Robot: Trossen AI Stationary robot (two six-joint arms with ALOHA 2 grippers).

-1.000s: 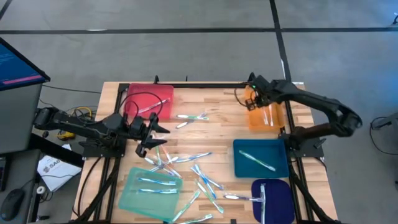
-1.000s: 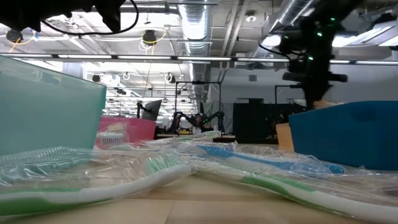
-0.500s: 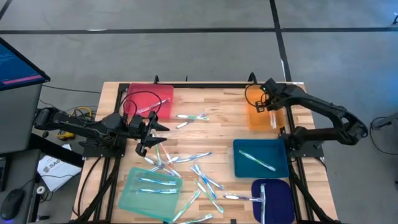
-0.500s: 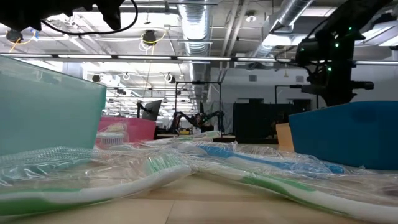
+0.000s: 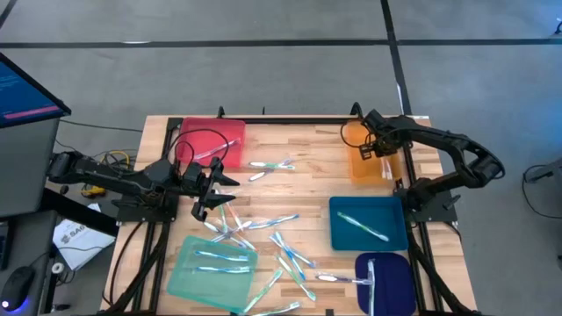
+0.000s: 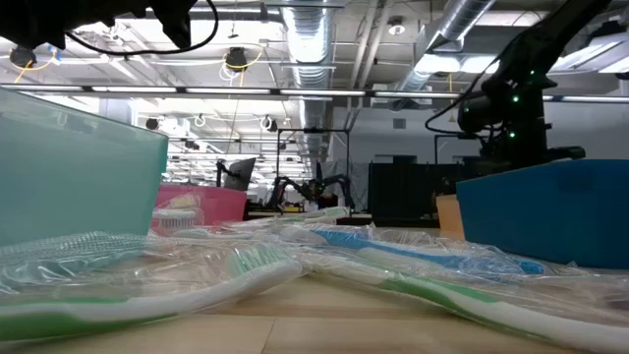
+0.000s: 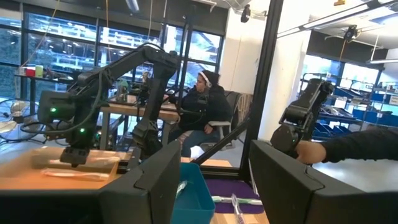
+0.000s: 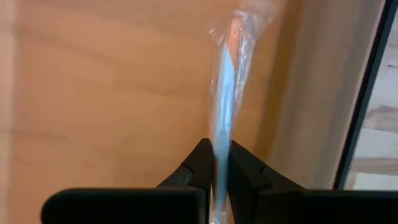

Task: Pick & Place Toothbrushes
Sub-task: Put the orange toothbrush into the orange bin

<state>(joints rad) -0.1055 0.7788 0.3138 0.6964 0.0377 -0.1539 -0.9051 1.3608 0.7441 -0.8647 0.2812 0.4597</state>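
One wrapped toothbrush [image 8: 222,118] pinched by right hand [image 8: 214,163] over orange tray [image 5: 362,167]; thin grip, may slip. Left hand [image 5: 213,186] open, idle.

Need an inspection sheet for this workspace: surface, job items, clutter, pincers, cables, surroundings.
Surface: wooden table, strewn with wrapped toothbrushes between the trays.
Job's things: wrapped toothbrushes scattered mid-table; some already lie in the green tray, blue tray, navy tray, red tray and orange tray.
Clutter: nothing seen.
Grippers: right pincer over the orange tray, shut on an orange-and-white wrapped toothbrush; left pincer open, hovering near the red tray, holding nothing.
Cables: black cable loop over the red tray; another at the right wrist.
Surroundings: monitor left of the table; seated person and other arms in the room beyond.
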